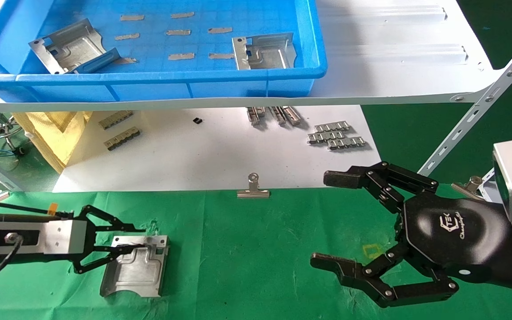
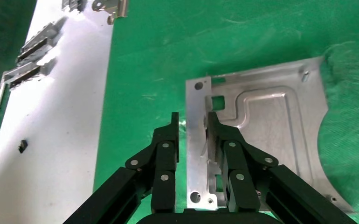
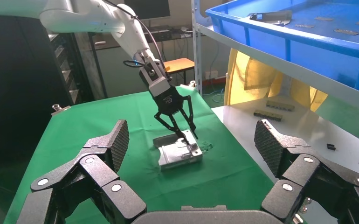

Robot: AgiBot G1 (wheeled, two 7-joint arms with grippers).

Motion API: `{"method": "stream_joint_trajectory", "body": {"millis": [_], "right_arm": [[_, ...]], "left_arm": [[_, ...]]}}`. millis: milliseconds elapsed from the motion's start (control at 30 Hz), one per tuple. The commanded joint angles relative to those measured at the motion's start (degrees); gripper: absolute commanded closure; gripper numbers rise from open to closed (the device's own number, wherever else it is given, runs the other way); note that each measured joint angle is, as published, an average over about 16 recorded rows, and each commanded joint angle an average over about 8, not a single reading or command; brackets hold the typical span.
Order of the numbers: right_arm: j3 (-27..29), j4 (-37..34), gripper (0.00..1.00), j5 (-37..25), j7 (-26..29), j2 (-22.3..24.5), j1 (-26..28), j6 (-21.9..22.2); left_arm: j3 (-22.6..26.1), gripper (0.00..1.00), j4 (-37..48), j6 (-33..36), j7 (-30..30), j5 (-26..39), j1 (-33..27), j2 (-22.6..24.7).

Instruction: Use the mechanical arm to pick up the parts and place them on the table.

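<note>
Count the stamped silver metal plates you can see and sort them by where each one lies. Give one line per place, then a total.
In the blue tray: 2 plates
On the green table: 1 plate, with the left gripper at its edge
Total: 3 plates

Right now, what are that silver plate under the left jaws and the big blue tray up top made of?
The plate looks like stamped sheet metal, probably steel or aluminium: bright reflective sheen, embossed relief, punched holes. The blue tray looks like moulded plastic: even colour, rounded rim, ribbed wall. The left gripper stands at the plate's edge.
</note>
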Motion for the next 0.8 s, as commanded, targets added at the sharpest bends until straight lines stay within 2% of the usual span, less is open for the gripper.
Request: {"method": "stream_joint_trajectory", "body": {"millis": [33, 233, 567, 800], "right_arm": [[0.0, 0.0, 0.0, 0.0, 0.0, 0.0, 0.0, 0.0], [0.0, 0.0, 0.0, 0.0, 0.0, 0.0, 0.0, 0.0], [0.0, 0.0, 0.0, 0.0, 0.0, 0.0, 0.0, 0.0], [0.0, -0.02, 0.0, 0.01, 0.0, 0.01, -0.02, 0.02]], "left_arm": [[-0.05, 0.0, 0.77, 0.02, 0.5, -0.09, -0.33, 0.26], [-0.19, 0.0, 2.43, 1.31, -2.32, -0.75, -1.23, -0.03], [-2.64, 0.0, 3.09, 2.06, -13.63, -6.11, 1.38, -1.03], [-2.83, 0.0, 2.51, 2.04, -15.05, -6.99, 3.12, -1.12]]}}
